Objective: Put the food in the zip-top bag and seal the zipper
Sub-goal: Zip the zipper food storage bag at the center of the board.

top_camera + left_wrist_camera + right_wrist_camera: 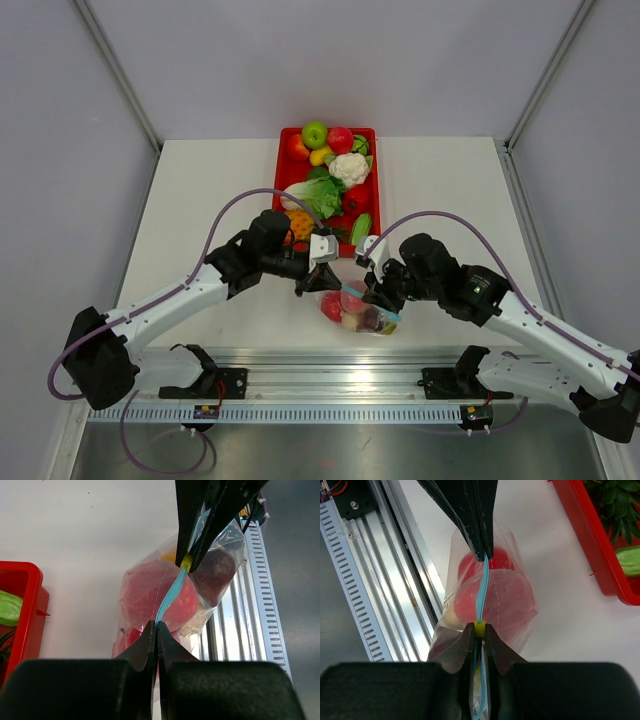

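The clear zip-top bag hangs between both grippers near the table's front edge, holding red, yellow and dark toy food. Its light blue zipper runs taut between them and also shows in the right wrist view. My left gripper is shut on one end of the zipper. My right gripper is shut on the zipper's small yellow slider, which also shows in the left wrist view. More toy food lies in the red tray.
The red tray stands at the back middle of the table, with apples, cauliflower, leafy greens and other toys in it. The metal rail with the arm bases runs along the near edge, in front of the bag.
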### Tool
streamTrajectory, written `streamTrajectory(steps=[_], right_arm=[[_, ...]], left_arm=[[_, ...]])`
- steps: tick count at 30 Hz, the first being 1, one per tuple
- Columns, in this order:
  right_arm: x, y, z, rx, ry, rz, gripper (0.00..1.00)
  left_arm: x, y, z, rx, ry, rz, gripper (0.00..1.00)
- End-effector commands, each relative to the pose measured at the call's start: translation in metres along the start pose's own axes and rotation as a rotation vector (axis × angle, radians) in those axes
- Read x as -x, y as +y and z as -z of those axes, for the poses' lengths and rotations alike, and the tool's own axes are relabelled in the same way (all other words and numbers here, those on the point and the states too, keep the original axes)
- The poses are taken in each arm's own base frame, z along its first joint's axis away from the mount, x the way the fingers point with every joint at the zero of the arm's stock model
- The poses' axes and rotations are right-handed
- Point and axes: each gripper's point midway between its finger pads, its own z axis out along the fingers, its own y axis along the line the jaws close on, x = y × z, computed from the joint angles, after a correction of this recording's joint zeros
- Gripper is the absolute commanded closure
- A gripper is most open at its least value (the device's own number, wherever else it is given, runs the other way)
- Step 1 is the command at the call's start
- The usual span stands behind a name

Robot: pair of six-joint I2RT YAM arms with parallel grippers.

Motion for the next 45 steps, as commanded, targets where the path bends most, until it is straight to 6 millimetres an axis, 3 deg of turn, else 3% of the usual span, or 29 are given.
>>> streamTrajectory(steps=[1, 3, 4, 7, 10, 14, 21, 27, 45], right_arm=[[0.037, 0.003, 0.013, -0.001, -0.122, 0.022, 1.00], [0.039, 0.000, 0.016, -0.021, -0.126, 0.016, 0.94], [0.040, -0.001, 0.017, -0.030, -0.128, 0.012, 0.73], [0.043, -0.008, 0.023, -0.079, -0.151, 0.001, 0.56], [0.045, -0.015, 0.028, -0.128, -0.180, -0.018, 0.54], [0.049, -0.016, 0.027, -0.137, -0.207, -0.041, 0.57], [0.037, -0.023, 0.008, -0.149, -0.142, -0.061, 0.57], [0.032, -0.017, -0.005, -0.055, -0.091, -0.074, 0.57], [0.001, -0.025, -0.019, -0.005, -0.025, -0.101, 0.69]], left_arm=[[0.022, 0.008, 0.003, 0.049, -0.042, -0.051, 1.00], [0.021, 0.009, 0.005, 0.068, -0.051, -0.054, 1.00], [0.027, 0.009, 0.007, 0.080, -0.070, -0.071, 1.00], [0.028, 0.009, 0.008, 0.095, -0.086, -0.075, 1.00], [0.024, 0.011, 0.008, 0.104, -0.081, -0.062, 1.00], [0.021, 0.011, 0.005, 0.099, -0.082, -0.049, 1.00], [0.010, 0.015, 0.000, 0.097, -0.064, -0.038, 1.00], [0.008, 0.014, -0.002, 0.089, -0.062, -0.027, 1.00], [0.009, 0.015, -0.003, 0.083, -0.061, -0.039, 1.00]])
